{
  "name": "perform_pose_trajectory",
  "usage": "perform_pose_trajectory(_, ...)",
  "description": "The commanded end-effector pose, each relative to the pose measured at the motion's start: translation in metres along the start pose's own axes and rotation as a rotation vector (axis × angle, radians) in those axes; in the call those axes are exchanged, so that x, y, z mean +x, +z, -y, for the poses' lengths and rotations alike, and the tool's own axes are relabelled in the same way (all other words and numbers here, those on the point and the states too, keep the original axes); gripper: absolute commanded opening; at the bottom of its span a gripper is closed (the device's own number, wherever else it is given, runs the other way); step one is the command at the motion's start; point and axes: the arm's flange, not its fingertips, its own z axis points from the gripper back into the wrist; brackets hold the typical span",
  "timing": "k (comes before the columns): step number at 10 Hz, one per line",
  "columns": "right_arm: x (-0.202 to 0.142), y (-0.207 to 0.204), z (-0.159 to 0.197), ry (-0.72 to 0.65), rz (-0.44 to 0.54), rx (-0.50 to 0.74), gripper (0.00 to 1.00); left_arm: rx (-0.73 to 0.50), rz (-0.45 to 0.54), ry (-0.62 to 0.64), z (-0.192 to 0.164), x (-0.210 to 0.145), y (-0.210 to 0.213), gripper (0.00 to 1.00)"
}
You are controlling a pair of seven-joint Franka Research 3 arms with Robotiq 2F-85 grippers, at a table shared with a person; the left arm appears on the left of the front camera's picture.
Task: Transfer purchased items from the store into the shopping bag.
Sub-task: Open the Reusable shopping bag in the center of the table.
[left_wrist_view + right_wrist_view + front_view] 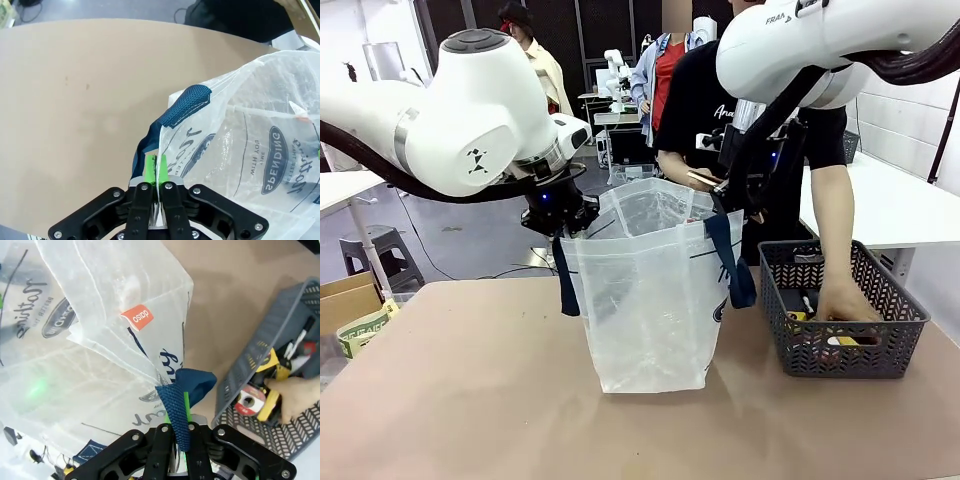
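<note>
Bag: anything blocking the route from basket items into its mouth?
Nothing covers the mouth. Left end effector and right end effector pinch opposite rims of the bag, holding it open. The right one sits on the side nearest the basket, so items must pass beside it. A person's hand is in the basket.

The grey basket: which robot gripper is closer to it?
Right. The right gripper pinches a strap of the bag on the side facing the basket; the left gripper pinches the opposite rim, the whole bag between it and the basket.
</note>
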Motion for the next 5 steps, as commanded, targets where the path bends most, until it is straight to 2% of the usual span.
perform_pose_trajectory(1,-0.002,-0.005,0.010,0.008,-0.027,0.024,0.00,0.014,-0.029,0.000,-0.006,0.002,-0.002,0.00)
perform_pose_trajectory(5,-0.002,-0.014,0.018,0.022,0.019,0.022,0.00,-0.019,-0.027,0.035,-0.013,0.001,-0.017,0.00)
